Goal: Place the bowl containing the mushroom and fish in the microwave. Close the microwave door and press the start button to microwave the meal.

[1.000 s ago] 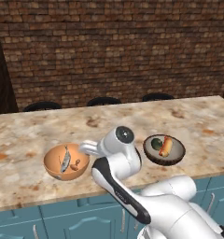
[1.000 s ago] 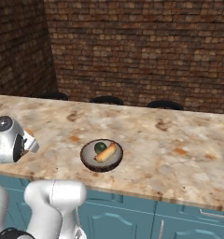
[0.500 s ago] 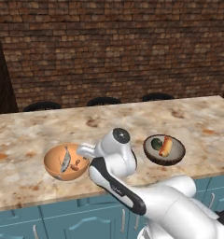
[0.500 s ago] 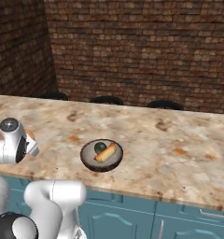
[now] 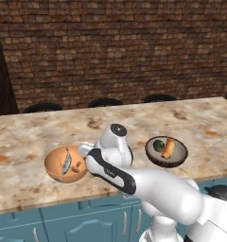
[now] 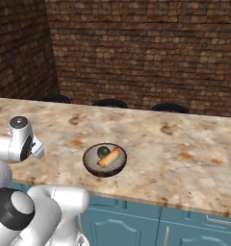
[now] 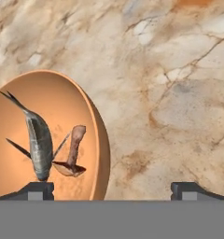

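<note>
The orange-tan bowl (image 5: pixel 56 165) (image 7: pixel 20 135) sits on the counter near its front edge. The slim grey fish (image 5: pixel 66 161) (image 7: pixel 39 144) and the small brown mushroom (image 5: pixel 77 166) (image 7: pixel 73 154) lie in it. My gripper (image 7: pixel 113 190) is open just above the bowl's right rim, one fingertip (image 7: pixel 37 190) over the bowl's inside and the other over bare counter. Nothing is held. In the left base view my hand (image 5: pixel 113 146) hangs right beside the bowl. The microwave and its door are out of view.
A smaller dark brown bowl (image 5: pixel 166 152) (image 6: pixel 105 160) with a hot dog (image 5: pixel 168 148) (image 6: pixel 109 157) and a green item stands to the right on the marble counter (image 5: pixel 196 123) (image 6: pixel 185 144). Dark stool backs (image 5: pixel 105 101) and a brick wall lie behind.
My hand has shifted a little closer over the bowl's right rim and the arm has swung round. The jaws stayed open. Both bowls stayed put.
</note>
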